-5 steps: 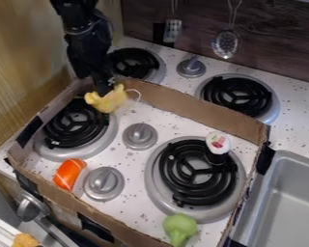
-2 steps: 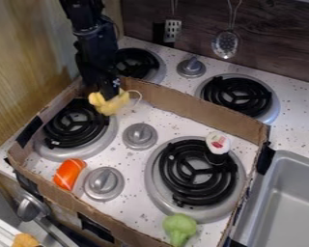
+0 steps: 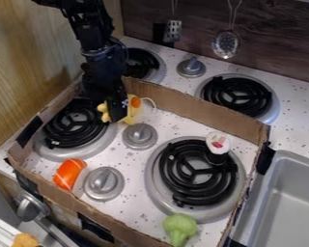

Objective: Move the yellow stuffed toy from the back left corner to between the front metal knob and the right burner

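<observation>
— What changed for us?
— We see the yellow toy [image 3: 131,114] shifted beside a knob [image 3: 139,136] inside the stovetop's cardboard border [image 3: 205,116], pinched in the fingers [image 3: 118,112]; we judge its release remains ahead.

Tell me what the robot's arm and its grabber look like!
The arm is all black, made of chunky, blocky pieces joined together, with knobbly bits where they meet. At its lower end is the gripper, black too, with some tiny whitish marks near its tip.
</observation>
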Motion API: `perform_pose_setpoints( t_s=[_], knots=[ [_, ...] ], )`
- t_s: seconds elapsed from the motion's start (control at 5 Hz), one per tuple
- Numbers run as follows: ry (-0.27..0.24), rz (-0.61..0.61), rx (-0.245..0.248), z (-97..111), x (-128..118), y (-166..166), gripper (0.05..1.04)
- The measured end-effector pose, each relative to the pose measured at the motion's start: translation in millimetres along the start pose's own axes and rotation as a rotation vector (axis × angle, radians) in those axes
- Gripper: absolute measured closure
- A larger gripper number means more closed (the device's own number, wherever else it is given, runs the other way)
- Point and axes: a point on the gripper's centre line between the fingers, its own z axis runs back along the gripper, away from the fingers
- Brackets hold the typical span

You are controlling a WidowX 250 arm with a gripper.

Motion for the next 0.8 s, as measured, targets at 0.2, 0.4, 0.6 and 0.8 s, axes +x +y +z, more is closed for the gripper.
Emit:
perform_pose_setpoints(
  t_s=[0.2, 0.4, 0.6, 0.8],
  knots=[
    [0.002, 0.000, 0.040, -3.4, 1.5, -0.5, 0.388],
    [-0.016, 0.013, 0.073, -5.4, 4.7, 0.0, 0.660],
    [-0.020, 0.038, 0.102, -4.4, 3.2, -7.0, 0.793],
    [-0.031, 0.063, 0.118, 11.6, -0.2, -9.9, 0.844]
  ],
)
